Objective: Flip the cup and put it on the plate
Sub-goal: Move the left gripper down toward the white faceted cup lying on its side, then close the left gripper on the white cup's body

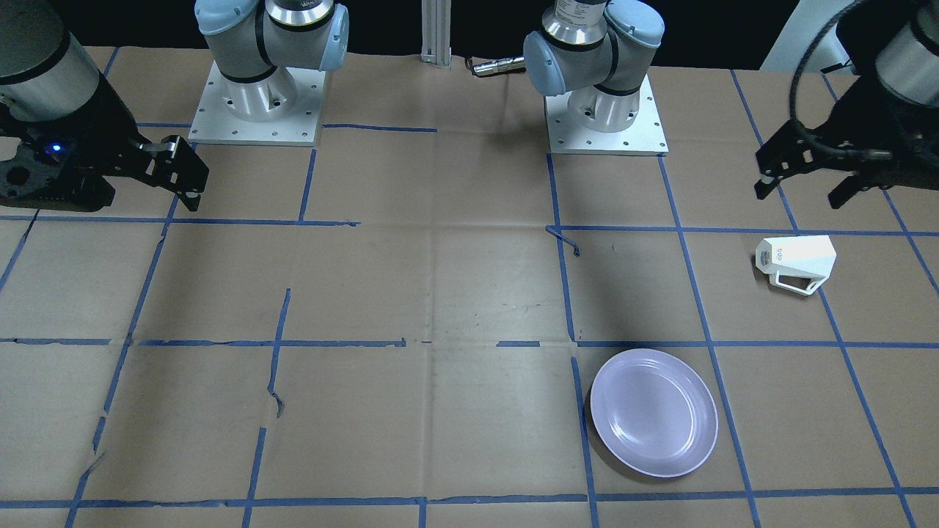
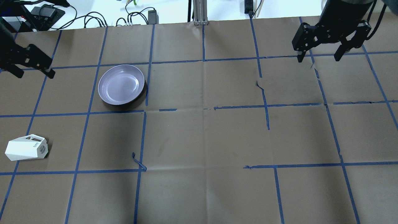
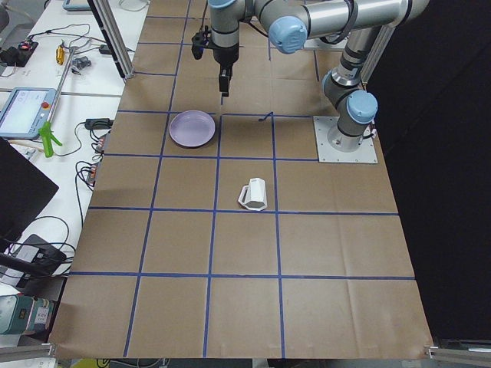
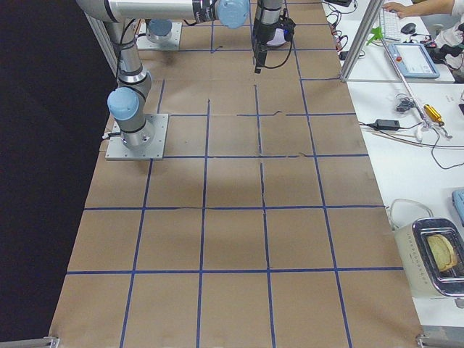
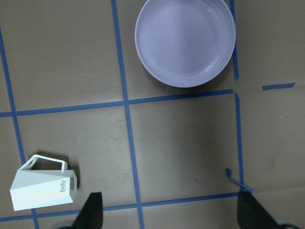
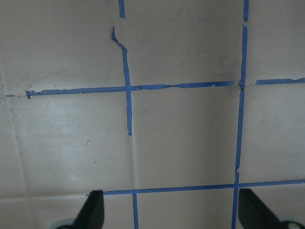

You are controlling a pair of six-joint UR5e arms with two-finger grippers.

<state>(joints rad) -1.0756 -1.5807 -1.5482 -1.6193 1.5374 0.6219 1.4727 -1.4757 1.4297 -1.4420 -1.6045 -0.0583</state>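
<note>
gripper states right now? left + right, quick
Left gripper: open, holding nothing.
Right gripper: open, holding nothing.

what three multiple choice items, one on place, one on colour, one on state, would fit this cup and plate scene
1. Where is the cup?
A) on the table, apart from the plate
B) on the plate
C) in a hand

2. What colour is the plate?
A) green
B) pale lavender
C) red

3. How is the left hand?
A) shut on the cup
B) shut on the plate
C) open and empty

Answers: 1 A, bare table shows between cup and plate; 2 B, plain in the overhead view; 3 C, it gapes wide high over the table with nothing in it.
</note>
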